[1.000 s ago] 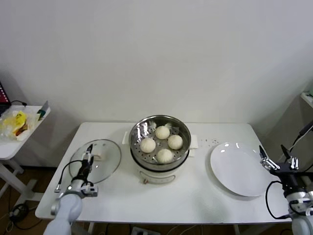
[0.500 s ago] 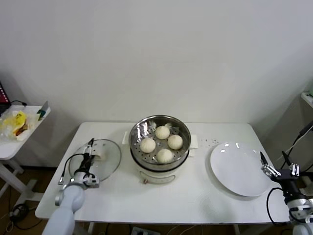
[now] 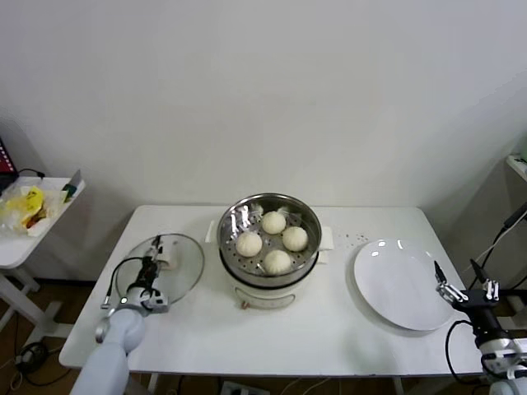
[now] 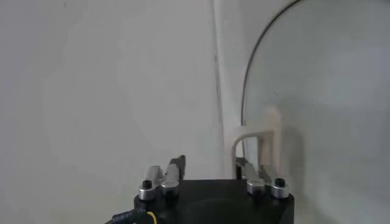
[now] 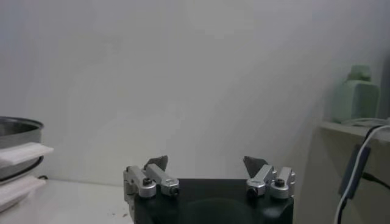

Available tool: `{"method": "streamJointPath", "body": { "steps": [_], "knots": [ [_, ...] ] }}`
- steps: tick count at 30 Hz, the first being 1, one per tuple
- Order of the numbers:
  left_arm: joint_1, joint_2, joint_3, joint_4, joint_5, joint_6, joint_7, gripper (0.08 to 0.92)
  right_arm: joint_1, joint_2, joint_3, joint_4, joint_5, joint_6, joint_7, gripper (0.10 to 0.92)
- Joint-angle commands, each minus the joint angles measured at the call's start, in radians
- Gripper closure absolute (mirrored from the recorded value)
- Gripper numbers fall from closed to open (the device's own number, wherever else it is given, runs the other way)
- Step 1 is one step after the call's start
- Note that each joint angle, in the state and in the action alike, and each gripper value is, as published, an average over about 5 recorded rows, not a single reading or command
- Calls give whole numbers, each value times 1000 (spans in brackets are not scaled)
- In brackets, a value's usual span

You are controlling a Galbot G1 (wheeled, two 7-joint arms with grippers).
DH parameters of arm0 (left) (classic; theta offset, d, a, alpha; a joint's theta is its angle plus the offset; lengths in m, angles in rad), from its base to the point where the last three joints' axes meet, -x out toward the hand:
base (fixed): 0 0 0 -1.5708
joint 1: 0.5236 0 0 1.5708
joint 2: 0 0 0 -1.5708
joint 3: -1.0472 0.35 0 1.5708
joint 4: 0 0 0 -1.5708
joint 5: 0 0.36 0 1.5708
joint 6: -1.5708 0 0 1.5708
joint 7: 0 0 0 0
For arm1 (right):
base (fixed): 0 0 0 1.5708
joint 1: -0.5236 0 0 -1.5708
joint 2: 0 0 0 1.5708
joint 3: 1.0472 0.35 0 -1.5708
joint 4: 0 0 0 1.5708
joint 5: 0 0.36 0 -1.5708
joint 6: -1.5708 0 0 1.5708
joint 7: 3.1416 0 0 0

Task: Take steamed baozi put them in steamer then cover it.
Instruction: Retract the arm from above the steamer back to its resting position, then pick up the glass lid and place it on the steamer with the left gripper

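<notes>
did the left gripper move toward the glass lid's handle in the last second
Yes. The left gripper has advanced over the round clear glass lid, closing on its white rectangular handle.

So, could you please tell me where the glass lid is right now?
In the head view the glass lid lies flat on the table's left side, beside the steamer, with the left gripper at its white handle.

Steamer (image 3: 269, 243) mid table w/ 4 buns (image 3: 272, 242) inside; lid (image 3: 162, 269) to its left, plate (image 3: 400, 284) right.
</notes>
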State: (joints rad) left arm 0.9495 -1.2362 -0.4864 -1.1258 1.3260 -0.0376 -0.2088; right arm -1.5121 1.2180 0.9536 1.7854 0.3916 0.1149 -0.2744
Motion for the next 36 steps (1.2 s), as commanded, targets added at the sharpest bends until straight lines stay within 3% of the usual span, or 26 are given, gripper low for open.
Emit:
{"method": "streamJointPath", "body": {
  "steps": [1,10,13,27,32,36],
  "knots": [
    [1,9,1,-13,-50,-3,14,545,6,5,-3,-10,-19,6,-4,203],
    [99,53,-8,-188,-132,38,40,799,29,-6,-9,-32,-31,12,-4,203],
    [149,74,-22,-289,-157,82,35,843,40,-17,-12,-43,-31,12,-2,203],
    [413,275,-40,-907,-196,492,48,846,120,-81,-59,-96,-50,8,0,203],
    [401,357,52,-1066,-220,629,138,846,151,-88,-97,-107,-71,1,8,203],
    [324,419,224,-1094,-225,706,172,846,168,-85,-129,-111,-92,-9,7,203]
  ]
}}
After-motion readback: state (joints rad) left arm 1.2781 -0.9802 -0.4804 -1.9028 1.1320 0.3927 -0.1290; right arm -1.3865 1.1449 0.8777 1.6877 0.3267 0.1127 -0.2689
